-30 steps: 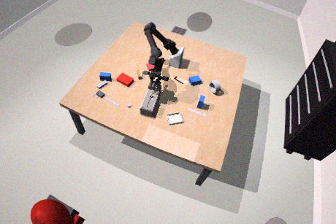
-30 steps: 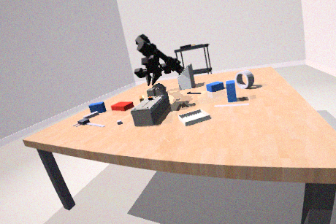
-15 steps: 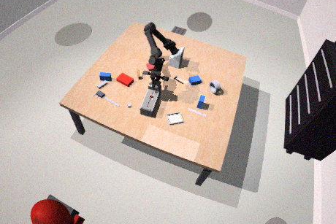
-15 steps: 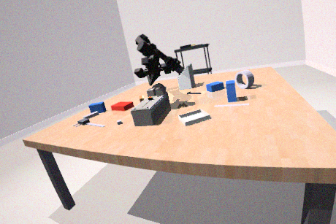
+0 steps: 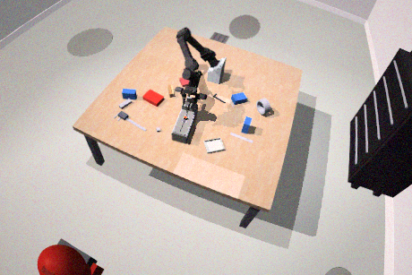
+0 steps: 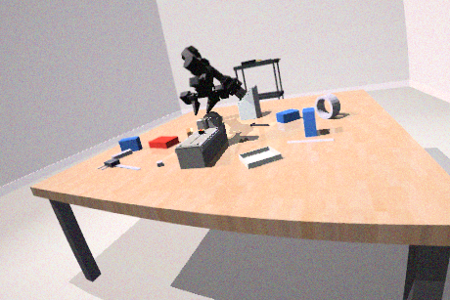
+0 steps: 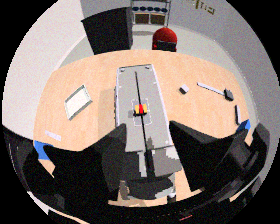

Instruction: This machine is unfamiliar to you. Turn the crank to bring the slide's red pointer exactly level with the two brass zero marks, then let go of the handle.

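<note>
Machine: long gray box (image 5: 181, 133) (image 6: 192, 156) (image 7: 127, 92), on the table (image 5: 134, 66) (image 6: 352, 185) (image 7: 70, 75), under the arm. Looks heavy, prob. won't slide w/ a soft push.
Red pointer: on the slide (image 5: 185, 117) (image 6: 201, 131) (image 7: 141, 108), partway along the slot; can't tell if level w/ the marks.
Crank: prob. the dark round part (image 6: 213, 117) (image 7: 147, 189) at the arm-side end. Likely hard & stiff, maybe slick.
Where to hold: the handle, out at its tip, if it has one; too small to tell. Turn slow, bit by bit.
End effector (image 5: 190, 103) (image 6: 202, 111) (image 7: 148, 126): abt. half open, holds nothing, above that end.
Nearby: white tray (image 5: 215, 145) (image 6: 259, 161) (image 7: 78, 102) beside the box, apart from it.
</note>
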Controlling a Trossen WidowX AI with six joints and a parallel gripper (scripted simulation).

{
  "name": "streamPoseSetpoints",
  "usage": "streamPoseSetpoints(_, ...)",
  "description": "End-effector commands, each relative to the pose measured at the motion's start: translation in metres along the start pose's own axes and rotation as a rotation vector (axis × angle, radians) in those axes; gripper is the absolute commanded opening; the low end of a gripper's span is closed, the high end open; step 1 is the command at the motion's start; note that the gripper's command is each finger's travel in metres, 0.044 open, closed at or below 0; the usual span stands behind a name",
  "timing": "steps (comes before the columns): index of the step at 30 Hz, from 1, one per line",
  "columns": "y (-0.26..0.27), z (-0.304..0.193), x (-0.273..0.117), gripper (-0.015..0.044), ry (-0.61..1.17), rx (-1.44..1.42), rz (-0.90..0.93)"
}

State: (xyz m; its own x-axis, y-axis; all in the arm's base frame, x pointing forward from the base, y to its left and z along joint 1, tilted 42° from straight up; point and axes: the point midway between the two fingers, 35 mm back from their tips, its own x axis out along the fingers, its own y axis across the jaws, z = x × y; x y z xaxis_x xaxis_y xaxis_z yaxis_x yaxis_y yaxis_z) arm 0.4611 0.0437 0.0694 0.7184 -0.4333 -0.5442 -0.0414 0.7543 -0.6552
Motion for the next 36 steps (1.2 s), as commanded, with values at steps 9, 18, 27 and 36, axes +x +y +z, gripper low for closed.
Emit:
streamPoseSetpoints(9,-0.0001,0.0000,0.0000,0.0387,0.000,0.000,-0.001)
streamPoseSetpoints(18,-0.0001,0.0000,0.0000,0.0151,0.000,0.000,-0.001)
streamPoseSetpoints(27,-0.0001,0.0000,0.0000,0.0000,0.000,0.000,-0.001)
streamPoseSetpoints(36,0.0000,0.0000,0.0000,0.0000,0.000,0.000,0.000)
